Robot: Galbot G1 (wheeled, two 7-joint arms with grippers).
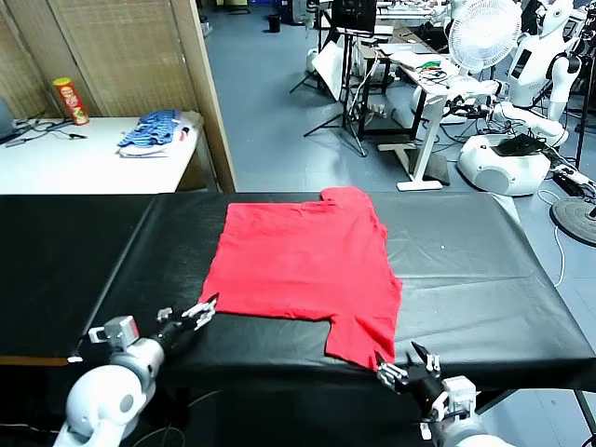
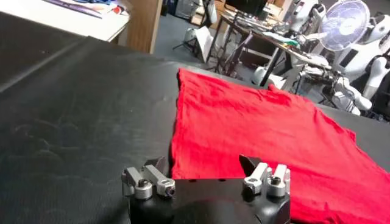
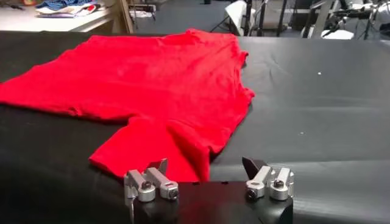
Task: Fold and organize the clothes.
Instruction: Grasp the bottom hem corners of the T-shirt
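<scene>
A red T-shirt (image 1: 303, 270) lies spread flat on the black table (image 1: 466, 270), ready for folding. The left gripper (image 1: 200, 311) and right gripper (image 1: 402, 368) wait wide open and empty at its near corners, apparently poised to pinch them.

**Both grippers low and open at the near edge**

The 2 arms reach forward from the body, wrists low. The left gripper (image 1: 198, 312) points forward and inward, jaws spread and empty. The right gripper (image 1: 402, 365) also stands wide apart, gripping nothing.
</scene>
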